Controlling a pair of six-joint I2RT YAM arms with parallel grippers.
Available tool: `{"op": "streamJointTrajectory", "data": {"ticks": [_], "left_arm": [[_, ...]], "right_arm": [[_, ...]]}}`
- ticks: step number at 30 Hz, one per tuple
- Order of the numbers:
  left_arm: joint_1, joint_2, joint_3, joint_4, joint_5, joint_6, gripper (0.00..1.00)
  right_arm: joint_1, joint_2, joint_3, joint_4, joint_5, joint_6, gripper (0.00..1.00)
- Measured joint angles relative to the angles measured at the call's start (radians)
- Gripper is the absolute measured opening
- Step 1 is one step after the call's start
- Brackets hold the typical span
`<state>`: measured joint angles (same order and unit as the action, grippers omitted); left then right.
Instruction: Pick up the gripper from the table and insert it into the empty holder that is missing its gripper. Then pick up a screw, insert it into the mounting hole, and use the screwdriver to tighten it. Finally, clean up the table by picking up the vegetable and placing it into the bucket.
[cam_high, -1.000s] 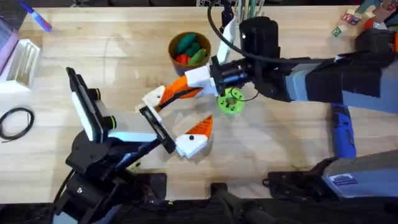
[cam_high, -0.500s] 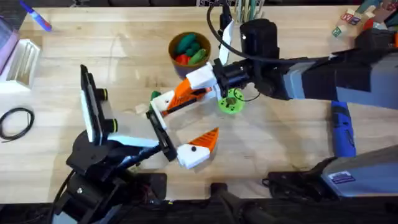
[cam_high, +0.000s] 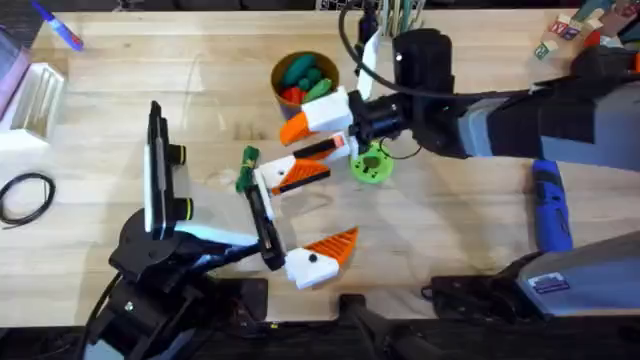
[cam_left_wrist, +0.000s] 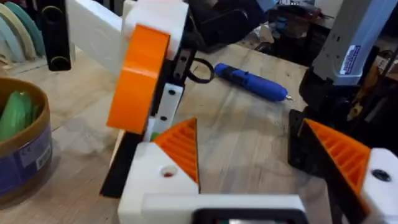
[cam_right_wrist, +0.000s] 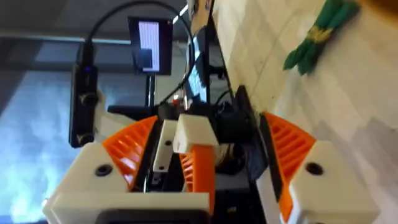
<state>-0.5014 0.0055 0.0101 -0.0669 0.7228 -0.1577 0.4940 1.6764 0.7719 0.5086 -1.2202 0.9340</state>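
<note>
Since the earlier overhead frame, the left arm's gripper (cam_high: 340, 200) has swung nearer its own base. The right arm's gripper (cam_high: 290, 145) has shifted toward the small round bucket with the yellow-tan rim (cam_high: 278, 88).

Left fingers are spread wide and grip nothing. One finger carries the plain white blocky plastic holder (cam_high: 270, 178). The small bright orange ribbed plastic wedge gripper (cam_high: 303, 175) is seated on that holder.

Right fingers are also apart. They straddle the holder and wedge, with clear space on one side; I cannot tell whether the other pad touches.

The slim dark green toy vegetable (cam_high: 245, 170) lies on the wooden tabletop (cam_high: 150, 60), just behind the holder-bearing left finger, on the side away from its tip. The lime-green round disc with holes (cam_high: 372, 165) sits close under the right wrist. The chunky blue powered screwdriver (cam_high: 550, 210) lies well apart from both sets of fingers.
</note>
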Motion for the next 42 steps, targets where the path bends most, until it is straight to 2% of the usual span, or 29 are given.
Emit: {"op": "streamJointTrajectory", "data": {"ticks": [5,9,11,16,19,22,27,31,35,39,42], "left_arm": [[0.0,0.0,0.0,0.0,0.006,0.0,0.986],[0.0,0.0,0.0,0.0,0.011,0.0,0.987],[0.0,0.0,0.0,0.0,0.012,0.0,0.987],[0.0,0.0,0.0,0.0,0.014,0.0,0.986],[0.0,0.0,0.0,-0.001,0.015,0.0,0.985],[0.0,0.0,0.0,0.0,0.014,0.0,0.985],[0.0,0.0,0.0,0.0,0.014,0.0,0.987],[0.0,0.0,0.0,0.0,0.013,0.0,0.985],[0.0,0.0,0.0,0.0,0.006,0.0,0.985],[0.0,0.0,0.0,0.0,-0.002,0.0,0.985],[0.0,0.0,0.0,0.0,-0.006,0.0,0.985]], "right_arm": [[-0.079,-0.009,0.0,0.0,0.07,-0.066,0.956],[-0.136,-0.073,0.0,-0.032,0.143,-0.156,0.956],[-0.157,-0.126,0.0,-0.119,0.185,-0.223,0.956],[-0.181,-0.269,0.011,-0.544,0.376,-0.467,0.959],[-0.163,-0.338,0.03,-0.785,0.536,-0.625,0.959],[-0.111,-0.39,0.054,-0.939,0.718,-0.762,0.96],[0.014,-0.396,0.063,-1.057,0.953,-0.903,0.949],[0.077,-0.361,0.063,-1.058,1.058,-0.95,0.746],[0.092,-0.314,0.063,-1.058,1.108,-0.968,0.569],[0.094,-0.276,0.063,-1.055,1.13,-0.973,0.465],[0.106,-0.256,0.063,-1.045,1.138,-0.973,0.427]]}}
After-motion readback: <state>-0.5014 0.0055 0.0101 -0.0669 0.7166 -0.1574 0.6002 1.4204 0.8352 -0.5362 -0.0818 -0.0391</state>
